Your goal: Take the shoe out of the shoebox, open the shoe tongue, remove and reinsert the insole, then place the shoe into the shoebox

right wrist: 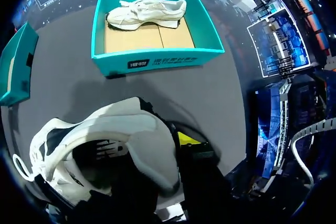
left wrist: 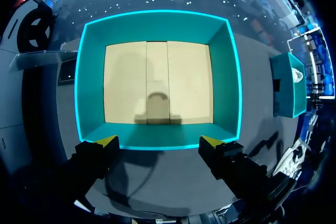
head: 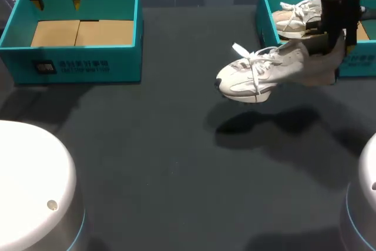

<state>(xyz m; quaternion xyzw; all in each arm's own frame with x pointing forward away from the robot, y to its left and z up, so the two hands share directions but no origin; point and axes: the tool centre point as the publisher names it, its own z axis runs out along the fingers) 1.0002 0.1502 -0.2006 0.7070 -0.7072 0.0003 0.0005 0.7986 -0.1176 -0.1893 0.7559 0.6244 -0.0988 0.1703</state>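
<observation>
White sneaker (head: 264, 72) clamped at heel by right gripper (head: 336, 44), held above table (head: 176, 163) beside right shoebox (head: 267, 10) containing second sneaker (head: 296, 16). Left gripper (left wrist: 160, 141) spread wide, nothing held, over left shoebox (left wrist: 157, 24).

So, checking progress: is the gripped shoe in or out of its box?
Out: the right gripper holds the shoe by its heel above the table.

Just a dark grey matte table (head: 170, 174), nothing fancy. Soft dark shadow (head: 258, 126) pooled right of the middle, fainter shadow (head: 41, 101) toward the far left side.
</observation>
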